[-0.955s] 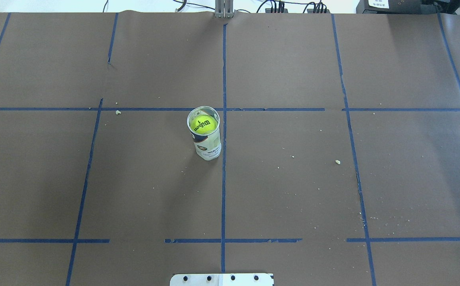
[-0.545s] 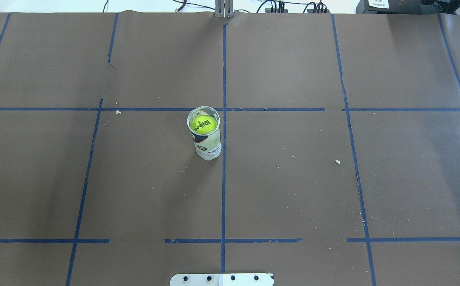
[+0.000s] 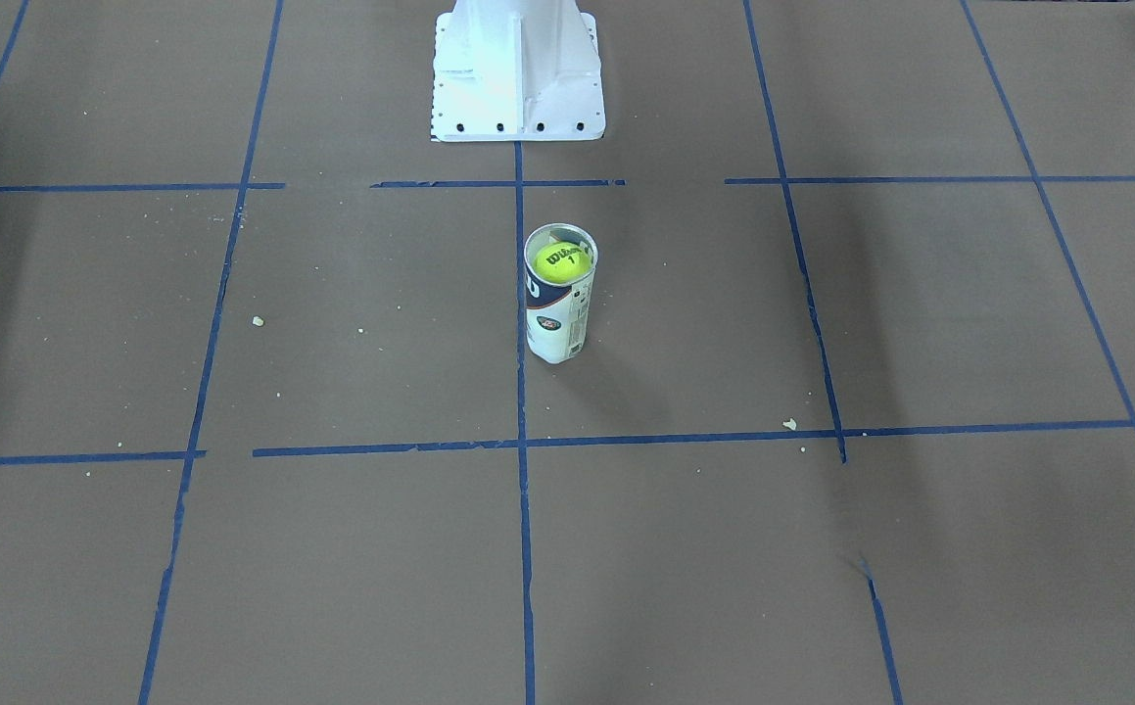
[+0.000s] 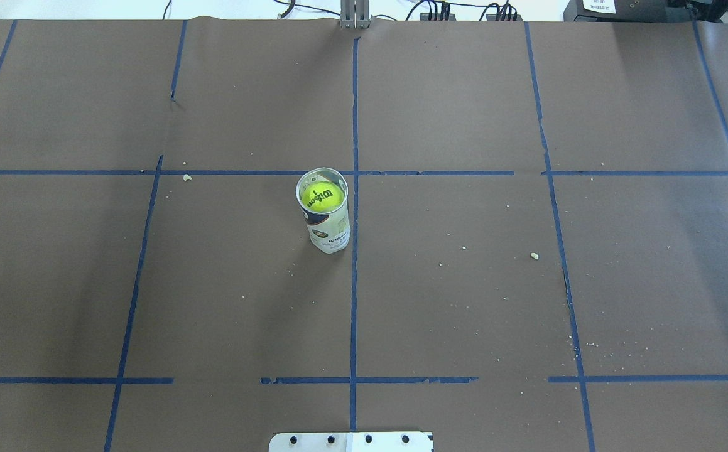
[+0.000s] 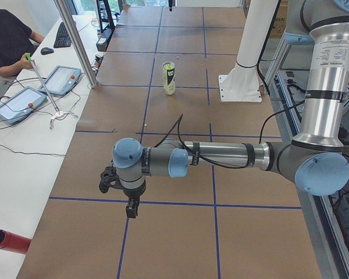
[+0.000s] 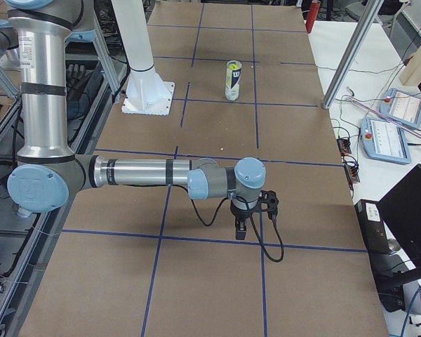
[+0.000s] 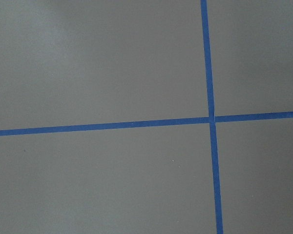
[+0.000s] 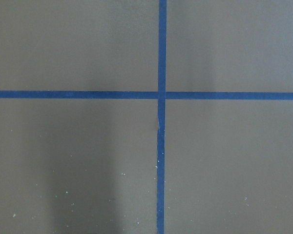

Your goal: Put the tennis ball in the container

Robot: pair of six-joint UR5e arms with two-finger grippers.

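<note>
The tennis ball (image 4: 322,196) rests inside the top of the upright container (image 4: 330,231), with its black lettering facing up. The front-facing view shows the same ball (image 3: 561,262) just below the silvery rim of the tube (image 3: 557,323), near the table's centre line. Both arms are far from it, at the table's ends. My left gripper (image 5: 132,209) hangs over the paper in the left side view, and my right gripper (image 6: 242,230) does so in the right side view. Both are open. Both wrist views show only brown paper and blue tape.
The white pedestal base (image 3: 516,69) stands behind the tube on the robot's side. Small crumbs (image 4: 534,255) lie scattered on the paper. A side table with tablets (image 5: 18,102) and a seated person runs along the far edge; a red cylinder (image 5: 9,241) lies at its end.
</note>
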